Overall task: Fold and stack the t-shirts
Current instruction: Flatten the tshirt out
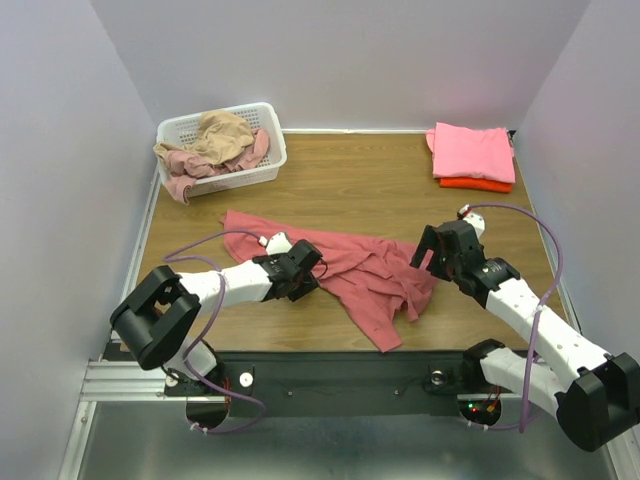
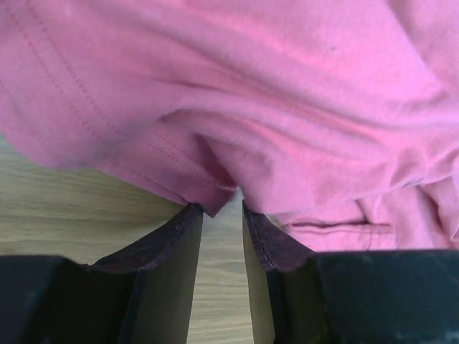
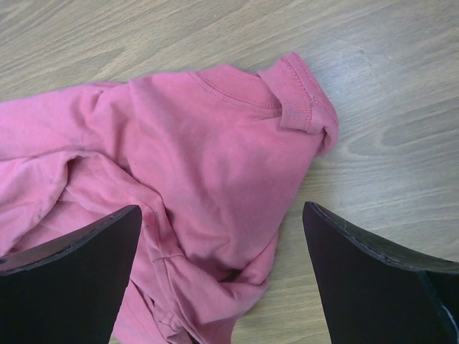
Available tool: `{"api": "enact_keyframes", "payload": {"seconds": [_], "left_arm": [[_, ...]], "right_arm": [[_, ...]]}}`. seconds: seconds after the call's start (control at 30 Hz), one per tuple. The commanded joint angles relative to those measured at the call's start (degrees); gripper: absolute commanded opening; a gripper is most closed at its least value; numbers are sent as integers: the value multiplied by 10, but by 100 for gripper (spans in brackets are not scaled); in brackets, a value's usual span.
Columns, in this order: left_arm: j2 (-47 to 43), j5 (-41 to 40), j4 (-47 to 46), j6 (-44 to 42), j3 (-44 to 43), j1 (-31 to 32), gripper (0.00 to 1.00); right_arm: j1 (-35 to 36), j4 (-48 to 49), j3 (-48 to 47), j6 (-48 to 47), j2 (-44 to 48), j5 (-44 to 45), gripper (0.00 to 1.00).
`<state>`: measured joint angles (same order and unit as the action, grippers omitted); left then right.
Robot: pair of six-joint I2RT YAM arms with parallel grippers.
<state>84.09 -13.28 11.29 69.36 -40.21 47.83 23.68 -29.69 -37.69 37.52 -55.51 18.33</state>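
Observation:
The dusty red t-shirt lies crumpled across the middle of the wooden table. My left gripper is low at its left part. In the left wrist view the jaws stand a narrow gap apart with bare table showing between them, and the shirt's hem lies at their tips. My right gripper hovers over the shirt's right end. In the right wrist view it is wide open and empty above the shirt's collar end.
A white lattice basket at the back left holds a tan shirt and a pale rose shirt. A folded bright pink shirt lies on a folded orange-red one at the back right. Walls enclose the table.

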Motion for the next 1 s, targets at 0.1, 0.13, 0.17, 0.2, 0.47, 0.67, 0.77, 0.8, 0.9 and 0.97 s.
{"api": "enact_keyframes", "payload": {"seconds": [0.1, 0.13, 0.17, 0.2, 0.47, 0.67, 0.77, 0.8, 0.9, 0.97], "left_arm": [[31, -33, 124, 30, 14, -5, 43], [32, -35, 149, 42, 5, -5, 43], [34, -39, 163, 52, 0, -5, 42], [36, -41, 174, 66, -5, -5, 43], [72, -33, 186, 112, -19, -8, 40], [106, -23, 159, 99, -20, -20, 0], [107, -31, 155, 80, -23, -20, 0], [96, -35, 159, 75, -26, -20, 0], [40, -67, 191, 80, -34, -11, 0], [1, -90, 219, 89, -41, -2, 0]], "right_arm": [[1, -12, -6, 5, 15, 32, 100], [1, -15, -7, 5, 15, 35, 100], [1, -16, -7, 5, 17, 35, 100], [1, -17, -8, 5, 18, 36, 100], [1, -24, -19, -8, 9, 41, 100], [1, -27, -26, -17, 2, 48, 100], [1, -27, -29, -18, 2, 51, 100], [1, -28, -32, -18, 2, 51, 100], [1, -31, -38, -24, 3, 56, 100], [1, -33, -44, -28, 2, 64, 100]]}}
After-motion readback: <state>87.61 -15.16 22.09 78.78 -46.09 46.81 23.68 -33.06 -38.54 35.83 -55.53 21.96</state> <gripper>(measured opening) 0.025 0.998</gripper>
